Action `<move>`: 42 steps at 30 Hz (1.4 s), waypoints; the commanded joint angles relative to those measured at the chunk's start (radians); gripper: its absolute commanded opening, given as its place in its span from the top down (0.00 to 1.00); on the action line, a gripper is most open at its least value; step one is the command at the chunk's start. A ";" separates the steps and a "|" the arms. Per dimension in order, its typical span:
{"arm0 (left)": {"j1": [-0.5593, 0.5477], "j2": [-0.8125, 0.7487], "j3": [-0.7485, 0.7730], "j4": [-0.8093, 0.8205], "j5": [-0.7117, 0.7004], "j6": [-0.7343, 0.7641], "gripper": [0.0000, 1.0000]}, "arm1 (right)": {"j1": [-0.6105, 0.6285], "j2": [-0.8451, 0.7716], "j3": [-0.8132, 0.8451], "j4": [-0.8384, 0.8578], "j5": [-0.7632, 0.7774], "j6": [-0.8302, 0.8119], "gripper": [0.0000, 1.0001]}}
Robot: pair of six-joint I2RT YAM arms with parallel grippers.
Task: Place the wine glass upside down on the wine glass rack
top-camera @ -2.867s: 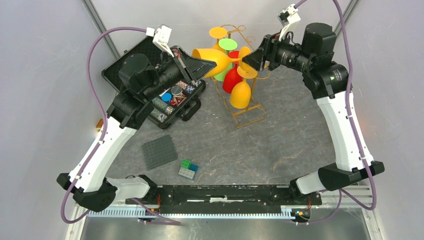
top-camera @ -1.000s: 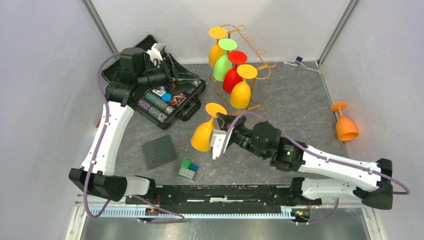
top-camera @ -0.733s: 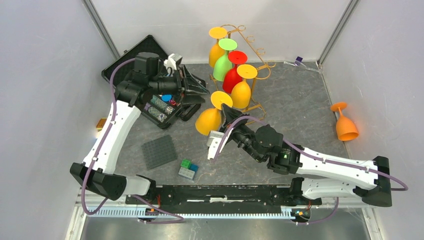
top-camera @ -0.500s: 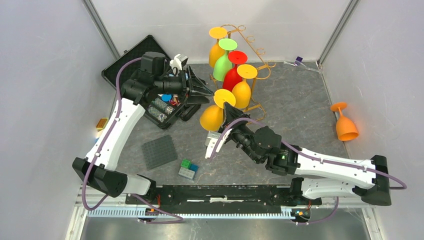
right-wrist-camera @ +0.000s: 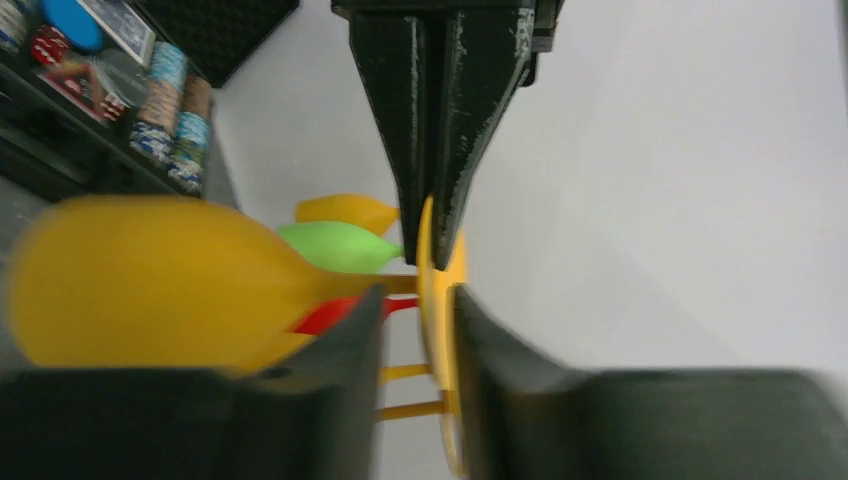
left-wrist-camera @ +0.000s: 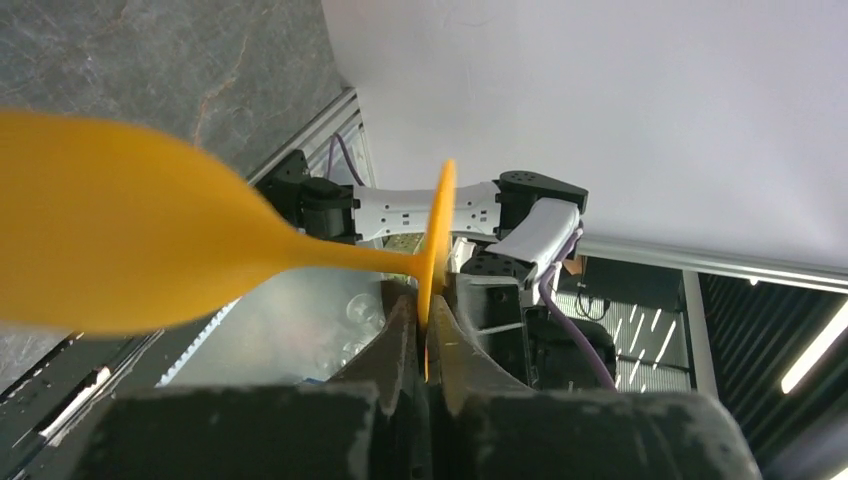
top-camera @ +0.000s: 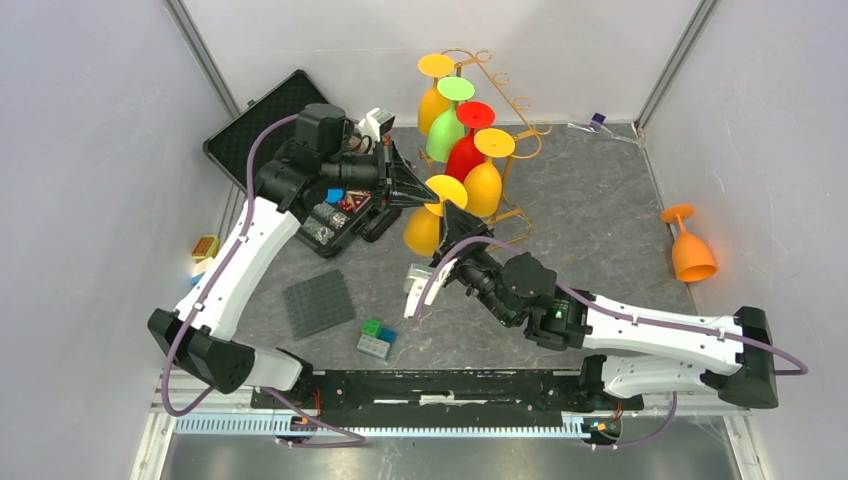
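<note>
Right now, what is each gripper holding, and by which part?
Left gripper pinches the yellow wine glass by the rim of its foot. Right gripper straddles that foot; whether it grips is unclear.

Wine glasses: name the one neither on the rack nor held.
The orange glass by the right wall, alone on the table. Four others hang on the rack; the yellow glass is held at its foot.

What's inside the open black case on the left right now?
Rows of poker chips, a blue disc and red-patterned pieces show in the black case. The left arm covers the rest of its tray, so anything lying there is hidden.
</note>
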 commanded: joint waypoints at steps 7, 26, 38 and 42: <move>0.005 0.012 0.210 -0.185 -0.195 0.258 0.98 | 0.005 0.103 0.291 -0.314 -0.015 0.327 0.02; 0.005 -0.354 -0.090 0.439 -0.426 0.583 0.98 | -0.592 0.246 0.885 -0.671 -1.209 1.216 0.03; 0.003 -0.359 -0.169 0.714 -0.230 0.558 0.98 | -0.680 0.264 0.732 -0.169 -1.478 1.701 0.31; 0.002 -0.357 -0.173 0.726 -0.213 0.554 0.98 | -0.695 0.277 0.732 -0.100 -1.457 1.767 0.44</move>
